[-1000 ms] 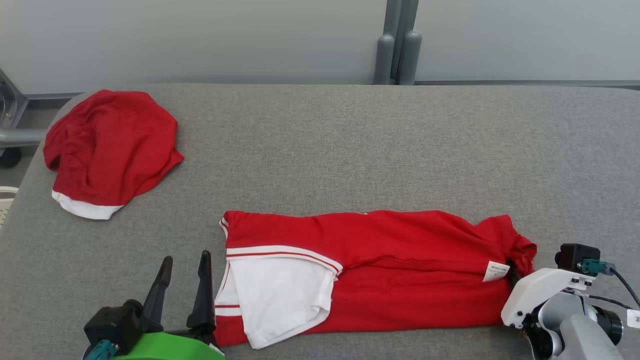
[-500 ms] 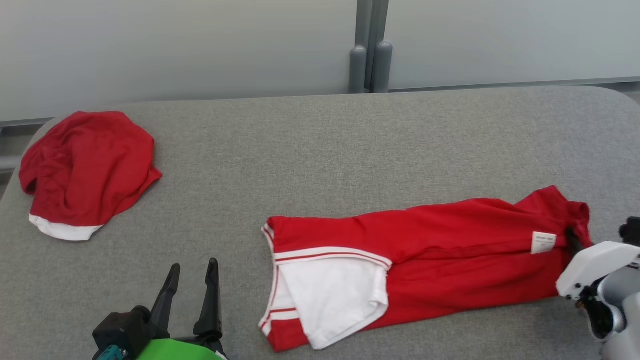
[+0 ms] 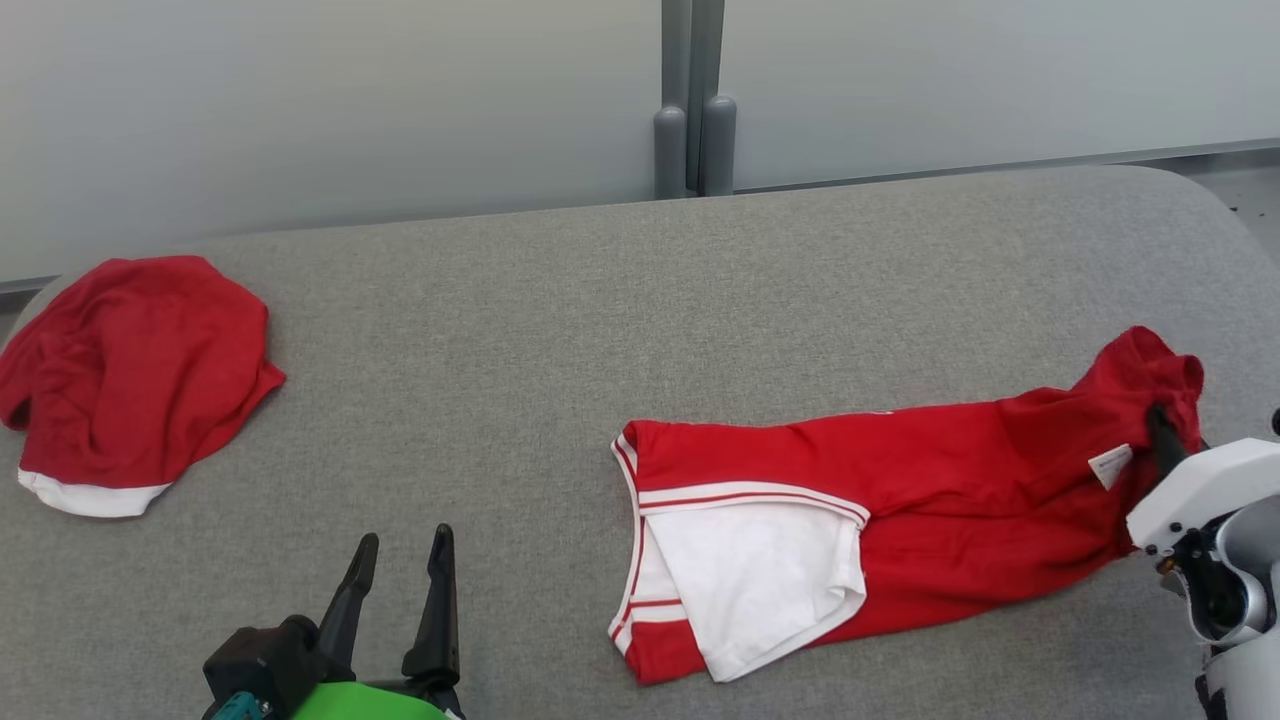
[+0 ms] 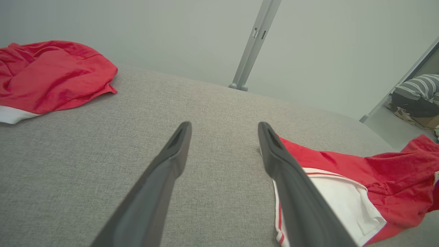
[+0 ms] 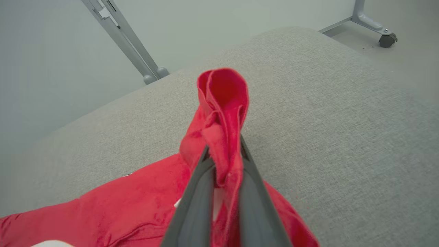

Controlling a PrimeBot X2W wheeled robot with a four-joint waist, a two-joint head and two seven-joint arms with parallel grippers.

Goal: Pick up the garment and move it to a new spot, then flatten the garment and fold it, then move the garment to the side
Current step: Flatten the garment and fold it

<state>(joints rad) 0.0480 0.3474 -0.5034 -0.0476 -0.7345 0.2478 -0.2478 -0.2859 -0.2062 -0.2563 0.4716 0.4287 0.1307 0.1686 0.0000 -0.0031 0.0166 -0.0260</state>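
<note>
Garment (image 3: 900, 480): red with white panel, lying on grey table (image 3: 560, 330), right end raised.
Tag (image 3: 1110, 466): white, print too small to read.
Right gripper (image 5: 224, 151): pinching garment's raised end.
Left gripper (image 3: 403, 537): spread, empty.

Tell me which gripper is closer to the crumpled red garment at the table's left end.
Left. The left gripper hovers open near the crumpled garment, apart from it; the right gripper is across the table, shut on the folded garment.
</note>
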